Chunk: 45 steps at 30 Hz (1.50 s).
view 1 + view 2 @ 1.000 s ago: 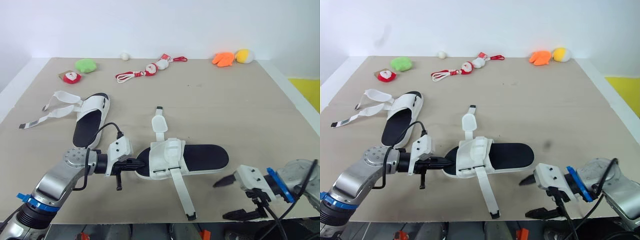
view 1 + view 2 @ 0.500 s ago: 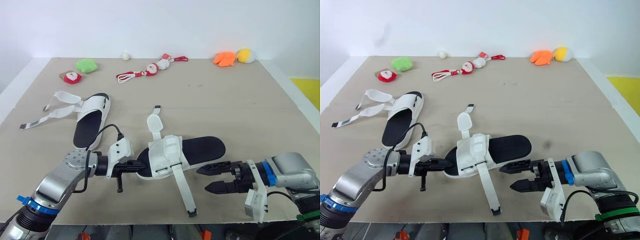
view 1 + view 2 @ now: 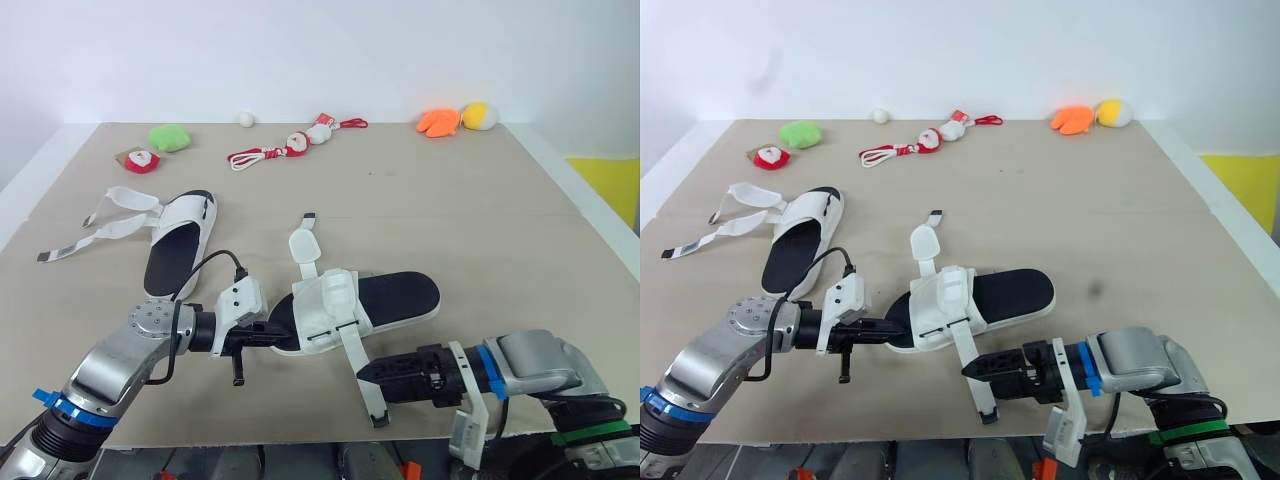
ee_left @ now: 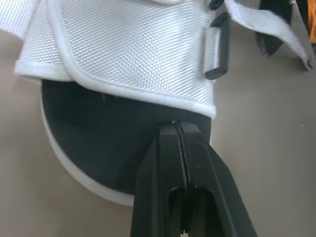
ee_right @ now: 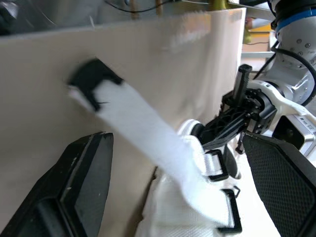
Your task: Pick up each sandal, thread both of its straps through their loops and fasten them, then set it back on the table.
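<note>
Right wrist view: strap (image 5: 136,126) runs lengthwise between right gripper's (image 5: 173,142) spread fingers; left gripper's (image 4: 179,127) pressed together, touching sandal (image 4: 123,49).

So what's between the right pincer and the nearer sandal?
The loose white strap of that sandal, reaching the open right pincer; both eye views show it.

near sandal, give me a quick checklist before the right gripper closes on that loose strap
1. left gripper shut on the near sandal at its sole edge: ok
2. right gripper open: ok
3. near strap between its fingers: ok, by the right wrist view
4. near strap threaded: ok, but not yet fastened
5. far strap fastened: not ok, sticks out flat
6. how deep the strap sits in the grip: cannot tell
</note>
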{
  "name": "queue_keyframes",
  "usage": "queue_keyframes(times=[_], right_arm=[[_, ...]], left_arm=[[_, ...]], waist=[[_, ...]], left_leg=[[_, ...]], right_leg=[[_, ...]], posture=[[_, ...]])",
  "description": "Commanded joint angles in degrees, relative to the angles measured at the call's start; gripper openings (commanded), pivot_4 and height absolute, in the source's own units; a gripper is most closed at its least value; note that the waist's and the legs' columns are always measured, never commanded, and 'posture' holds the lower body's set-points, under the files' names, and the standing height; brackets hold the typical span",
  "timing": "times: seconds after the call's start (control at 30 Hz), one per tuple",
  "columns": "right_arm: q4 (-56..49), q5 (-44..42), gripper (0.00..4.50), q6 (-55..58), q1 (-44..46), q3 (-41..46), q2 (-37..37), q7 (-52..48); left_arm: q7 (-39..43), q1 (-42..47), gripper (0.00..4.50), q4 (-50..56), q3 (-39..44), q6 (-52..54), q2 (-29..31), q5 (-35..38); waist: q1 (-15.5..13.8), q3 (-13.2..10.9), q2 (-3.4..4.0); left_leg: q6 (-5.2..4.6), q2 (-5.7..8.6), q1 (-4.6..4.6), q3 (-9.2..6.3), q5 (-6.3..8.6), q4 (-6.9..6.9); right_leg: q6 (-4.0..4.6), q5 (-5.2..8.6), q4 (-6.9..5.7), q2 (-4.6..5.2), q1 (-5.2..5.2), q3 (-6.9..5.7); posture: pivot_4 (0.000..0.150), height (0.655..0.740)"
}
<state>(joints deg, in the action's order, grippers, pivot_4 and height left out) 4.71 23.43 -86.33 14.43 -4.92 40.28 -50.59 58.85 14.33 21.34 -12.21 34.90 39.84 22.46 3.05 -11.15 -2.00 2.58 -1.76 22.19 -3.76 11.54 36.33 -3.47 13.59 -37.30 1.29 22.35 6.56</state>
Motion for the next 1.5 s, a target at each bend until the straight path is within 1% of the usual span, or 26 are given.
queue_keyframes(times=[0.03, 0.1, 0.13, 0.17, 0.2, 0.27, 0.33, 0.37, 0.47, 0.57, 0.7, 0.8, 0.83, 0.9, 0.97, 1.03, 1.1, 1.2, 1.23, 1.3, 1.37, 1.4, 1.5], right_arm=[[-2.1, 3.3, 4.23, 0.7, -0.3, -1.7, -0.1, 3.4], [-2.7, 2.7, 3.63, 1.1, -0.6, -3.3, 1.0, 5.4], [-3.2, 2.2, 3.22, 1.0, -0.8, -4.3, 1.7, 6.4], [-3.8, 1.5, 2.67, 1.0, -0.9, -5.1, 2.5, 7.3], [-4.3, 1.2, 2.02, 1.1, -1.0, -5.8, 3.2, 8.1], [-5.0, 0.7, 1.15, 1.6, -0.9, -7.1, 4.7, 9.4], [-5.2, 1.4, 0.14, 2.1, -0.7, -7.7, 5.8, 10.4], [-5.2, 1.6, 0.05, 2.4, -0.6, -8.0, 6.4, 10.8], [-4.5, -1.8, 0.05, 4.4, -0.3, -10.8, 9.6, 12.4], [-7.0, -13.6, 0.05, 10.3, 0.6, -17.3, 16.6, 12.4], [-13.8, -31.5, 0.05, 22.1, 4.2, -24.0, 24.9, 5.8], [-16.9, -43.0, 0.05, 30.8, 5.7, -25.7, 27.1, -0.6], [-18.9, -49.4, 0.05, 37.6, 6.2, -25.6, 27.2, -2.9], [-21.3, -56.9, 0.05, 46.4, 6.7, -24.4, 26.4, -6.4], [-27.6, -62.7, 0.05, 58.1, 8.0, -23.1, 26.1, -5.5], [-30.6, -72.4, 0.05, 76.2, 13.5, -22.4, 24.7, -2.5], [-30.7, -79.7, 0.05, 89.5, 17.9, -21.1, 23.1, -0.8], [-26.2, -92.6, 0.05, 112.1, 28.4, -19.8, 20.1, 0.3], [-24.7, -95.3, 0.05, 117.4, 30.9, -19.3, 18.5, 1.5], [-23.0, -98.8, 0.05, 124.8, 33.0, -17.7, 15.9, 3.8], [-21.7, -99.6, 0.05, 130.6, 34.0, -16.4, 13.6, 5.3], [-20.5, -99.8, 0.05, 133.5, 34.4, -15.8, 12.2, 6.9], [-16.9, -99.3, 0.05, 139.9, 35.9, -14.0, 8.7, 9.8]], left_arm=[[0.2, -0.1, 0.00, 0.7, -0.4, 0.7, 0.8, 0.0], [0.0, 0.0, 0.00, 0.8, -0.3, 0.8, 0.8, 0.0], [0.0, 0.0, 0.00, 0.8, -0.2, 0.9, 0.8, 0.0], [0.0, -0.1, 0.00, 0.9, -0.2, 0.9, 0.8, 0.1], [-0.1, -0.2, 0.00, 0.9, -0.1, 0.9, 0.9, 0.1], [-0.1, -0.1, 0.00, 0.9, -0.1, 1.0, 0.9, 0.1], [-0.2, 0.0, 0.00, 0.8, -0.1, 1.0, 0.8, 0.1], [-0.3, 0.1, 0.00, 0.7, -0.1, 1.0, 0.7, 0.1], [-0.4, 0.2, 0.00, 0.6, -0.1, 1.0, 0.5, 0.0], [-0.4, 0.4, 0.00, 0.4, -0.1, 0.9, 0.5, -0.1], [0.2, 1.2, 0.00, -0.5, -0.1, 0.7, 0.8, -0.2], [0.6, 2.0, 0.00, -1.3, -0.1, 0.4, 1.0, -0.5], [0.6, 2.4, 0.00, -1.5, -0.1, 0.4, 1.0, -0.5], [0.6, 2.8, 0.00, -1.8, -0.2, 0.3, 0.8, -0.7], [0.5, 2.9, 0.00, -1.8, -0.3, 0.3, 0.8, -0.7], [0.5, 2.8, 0.00, -1.6, -0.1, 0.3, 1.0, -0.6], [0.4, 2.7, 0.00, -1.5, -0.1, 0.3, 1.1, -0.6], [0.0, 2.7, 0.00, -1.3, 0.1, 0.3, 1.1, -0.6], [-0.3, 2.6, 0.00, -1.3, 0.2, 0.4, 1.0, -0.6], [-0.6, 2.6, 0.00, -1.2, 0.2, 0.4, 0.9, -0.6], [-1.0, 2.3, 0.00, -0.8, 0.2, 0.5, 0.8, -0.5], [-1.1, 2.1, 0.00, -0.6, 0.3, 0.6, 0.8, -0.4], [-1.4, 1.6, 0.00, -0.1, 0.4, 0.7, 0.8, -0.4]], waist=[[0.0, 0.0, -0.01], [0.0, 0.0, -0.02], [-0.1, 0.0, -0.01], [-0.1, 0.0, -0.01], [-0.1, 0.0, -0.01], [-0.1, 0.0, -0.01], [-0.1, 0.0, -0.01], [-0.1, 0.0, -0.01], [-0.1, 0.0, 0.00], [-0.1, 0.0, 0.00], [-0.1, -0.1, 0.10], [-0.2, -0.1, 0.09], [-0.2, -0.1, 0.09], [-0.2, -0.1, 0.09], [-0.2, -0.1, 0.11], [-0.2, -0.1, 0.14], [-0.2, -0.1, 0.15], [-0.3, -0.1, 0.14], [-0.3, -0.1, 0.15], [-0.3, -0.1, 0.14], [-0.4, -0.1, 0.14], [-0.4, -0.1, 0.14], [-0.4, -0.1, 0.15]], left_leg=[[0.00, 0.00, 0.00, 0.00, 0.00, 0.00], [0.00, 0.00, 0.01, 0.00, 0.00, 0.00], [0.01, 0.01, 0.03, 0.00, 0.00, 0.00], [0.01, 0.01, 0.05, 0.00, 0.00, -0.02], [0.01, 0.01, 0.06, 0.00, 0.00, -0.03], [0.02, 0.02, 0.08, 0.00, 0.01, -0.03], [0.02, 0.02, 0.09, 0.00, 0.01, -0.03], [0.02, 0.02, 0.08, 0.00, 0.01, -0.03], [0.01, 0.03, 0.08, 0.00, 0.01, -0.03], [0.01, 0.06, 0.10, 0.02, 0.01, -0.03], [0.00, 0.07, 0.11, 0.07, 0.01, -0.04], [0.00, 0.05, 0.12, 0.06, 0.01, -0.02], [0.00, 0.05, 0.12, 0.05, 0.01, -0.02], [0.00, 0.05, 0.15, 0.05, 0.01, -0.02], [0.00, 0.05, 0.16, 0.05, 0.01, -0.02], [0.00, 0.03, 0.22, 0.03, 0.01, -0.03], [0.00, -0.01, 0.26, 0.04, 0.01, -0.02], [-0.03, -0.01, 0.36, -0.02, -0.01, 0.01], [-0.03, -0.02, 0.41, -0.02, -0.01, 0.01], [-0.03, -0.02, 0.61, -0.02, -0.02, 0.00], [-0.04, -0.02, 0.92, -0.10, -0.01, 0.00], [-0.04, 0.00, 1.12, -0.15, -0.01, 0.00], [-0.06, 0.03, 1.19, -0.20, 0.01, 0.00]], right_leg=[[0.00, 0.00, 0.00, 0.00, 0.00, 0.00], [0.01, 0.00, 0.00, 0.01, 0.00, 0.00], [0.03, 0.02, 0.00, 0.01, 0.01, 0.00], [0.04, 0.03, 0.00, 0.01, 0.02, 0.00], [0.06, 0.04, 0.00, 0.02, 0.03, 0.00], [0.07, 0.06, 0.00, 0.02, 0.03, 0.01], [0.07, 0.06, 0.00, 0.03, 0.04, 0.01], [0.07, 0.06, 0.00, 0.02, 0.04, 0.01], [0.07, 0.06, 0.00, 0.03, 0.04, 0.01], [0.07, 0.07, 0.01, 0.05, 0.04, 0.07], [0.05, 0.08, 0.00, 0.05, 0.07, 0.18], [0.05, 0.08, 0.00, 0.04, 0.06, 0.17], [0.05, 0.08, 0.00, 0.04, 0.05, 0.16], [0.05, 0.08, 0.00, 0.05, 0.07, 0.18], [0.05, 0.08, 0.01, 0.05, 0.07, 0.17], [0.04, 0.08, 0.00, 0.03, 0.17, 0.15], [0.03, 0.01, 0.00, 0.02, 0.26, 0.11], [0.03, -0.02, 0.00, 0.02, 0.35, 0.03], [0.04, -0.02, 0.00, 0.02, 0.42, 0.02], [0.05, -0.03, 0.00, 0.02, 0.63, 0.00], [0.05, -0.02, 0.00, 0.01, 0.86, -0.09], [-0.08, -0.07, 0.00, 0.01, 1.01, -0.11], [-0.19, -0.14, 0.01, 0.01, 1.02, -0.14]], posture=[[0.150, 0.7400], [0.150, 0.7400], [0.150, 0.7400], [0.150, 0.7400], [0.150, 0.7400], [0.150, 0.7400], [0.150, 0.7400], [0.150, 0.7400], [0.150, 0.7400], [0.150, 0.7400], [0.150, 0.7400], [0.150, 0.7400], [0.150, 0.7400], [0.150, 0.7400], [0.150, 0.7400], [0.150, 0.7400], [0.150, 0.7400], [0.150, 0.7400], [0.150, 0.7400], [0.150, 0.7400], [0.150, 0.7400], [0.150, 0.7400], [0.150, 0.7400]])
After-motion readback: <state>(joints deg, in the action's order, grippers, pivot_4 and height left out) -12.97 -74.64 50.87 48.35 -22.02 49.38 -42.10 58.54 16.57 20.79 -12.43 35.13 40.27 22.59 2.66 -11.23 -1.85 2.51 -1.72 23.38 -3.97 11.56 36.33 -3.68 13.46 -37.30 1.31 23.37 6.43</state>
